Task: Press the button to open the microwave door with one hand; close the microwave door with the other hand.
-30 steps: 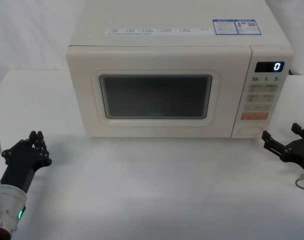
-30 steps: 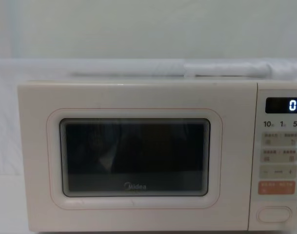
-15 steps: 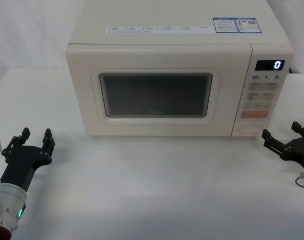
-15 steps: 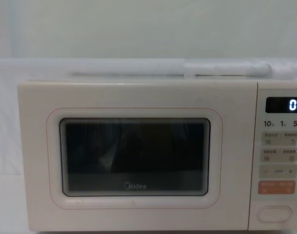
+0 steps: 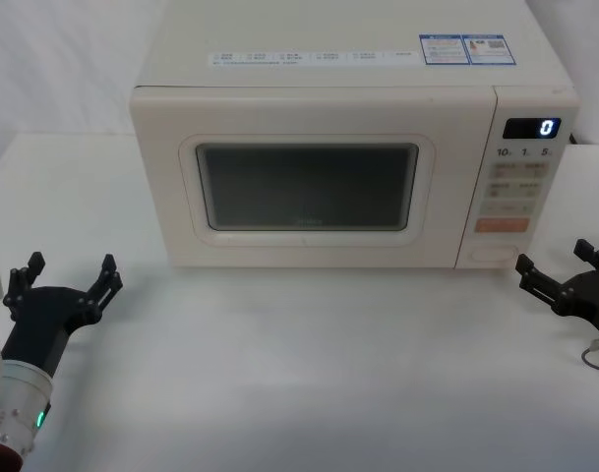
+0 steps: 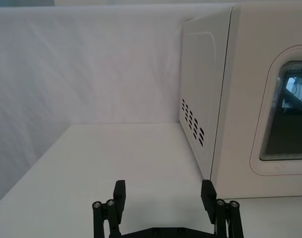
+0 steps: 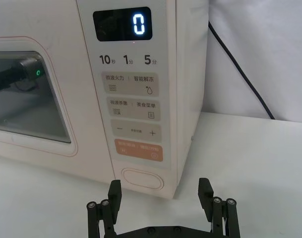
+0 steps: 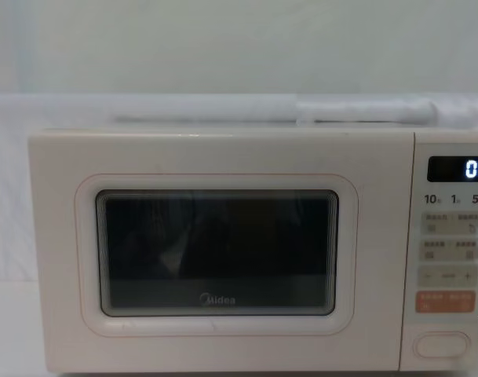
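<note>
Cream button [image 7: 142,178] sits just beyond the open right hand [image 7: 160,197].

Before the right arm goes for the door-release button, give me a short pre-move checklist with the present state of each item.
1. Wide cream microwave door with the dark glass window is shut flush with the body: ok.
2. Large cream pill-shaped button at the bottom of the control panel is unobstructed: ok.
3. Right black gripper is open, close in front of the button, not touching it: ok.
4. Left black gripper is open, low over the white table off the door's left front corner, clear of the door: ok.
5. Display reads 0, nothing running: ok.
6. Whether the door's swing path will clear the left gripper: cannot tell.
</note>
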Controlling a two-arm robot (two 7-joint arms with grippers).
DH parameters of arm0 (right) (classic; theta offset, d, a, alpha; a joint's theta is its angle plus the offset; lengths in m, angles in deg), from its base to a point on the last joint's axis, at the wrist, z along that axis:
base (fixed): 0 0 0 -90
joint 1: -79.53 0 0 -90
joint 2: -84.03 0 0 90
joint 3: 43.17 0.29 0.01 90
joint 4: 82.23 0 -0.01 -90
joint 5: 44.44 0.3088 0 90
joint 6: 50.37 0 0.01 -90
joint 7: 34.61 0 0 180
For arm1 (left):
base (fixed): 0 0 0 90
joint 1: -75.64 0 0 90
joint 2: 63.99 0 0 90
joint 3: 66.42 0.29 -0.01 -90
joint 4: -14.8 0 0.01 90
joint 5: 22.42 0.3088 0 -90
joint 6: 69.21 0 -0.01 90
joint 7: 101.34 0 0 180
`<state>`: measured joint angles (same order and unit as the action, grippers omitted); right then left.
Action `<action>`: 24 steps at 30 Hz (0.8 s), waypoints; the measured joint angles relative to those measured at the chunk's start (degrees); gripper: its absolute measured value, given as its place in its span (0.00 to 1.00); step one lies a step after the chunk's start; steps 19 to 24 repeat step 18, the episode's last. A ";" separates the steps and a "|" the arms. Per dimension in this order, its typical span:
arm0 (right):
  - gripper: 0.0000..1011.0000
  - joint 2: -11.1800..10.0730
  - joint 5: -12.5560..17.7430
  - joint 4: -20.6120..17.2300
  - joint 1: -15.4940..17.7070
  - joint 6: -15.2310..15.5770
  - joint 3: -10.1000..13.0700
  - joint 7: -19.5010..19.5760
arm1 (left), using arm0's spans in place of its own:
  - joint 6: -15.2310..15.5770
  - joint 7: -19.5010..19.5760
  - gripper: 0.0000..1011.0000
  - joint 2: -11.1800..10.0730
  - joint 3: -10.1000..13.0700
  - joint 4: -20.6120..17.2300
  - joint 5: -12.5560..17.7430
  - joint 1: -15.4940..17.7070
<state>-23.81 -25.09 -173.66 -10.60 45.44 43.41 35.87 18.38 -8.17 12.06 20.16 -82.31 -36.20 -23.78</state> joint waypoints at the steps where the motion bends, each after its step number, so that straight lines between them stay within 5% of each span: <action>1: 0.99 0.00 0.00 0.00 0.00 0.00 0.00 0.00 | 0.00 0.00 0.98 0.00 0.00 0.00 0.00 0.00; 24: 0.99 0.00 0.00 0.00 0.00 0.00 0.00 0.00 | 0.00 0.00 0.99 0.00 0.00 0.00 0.00 0.00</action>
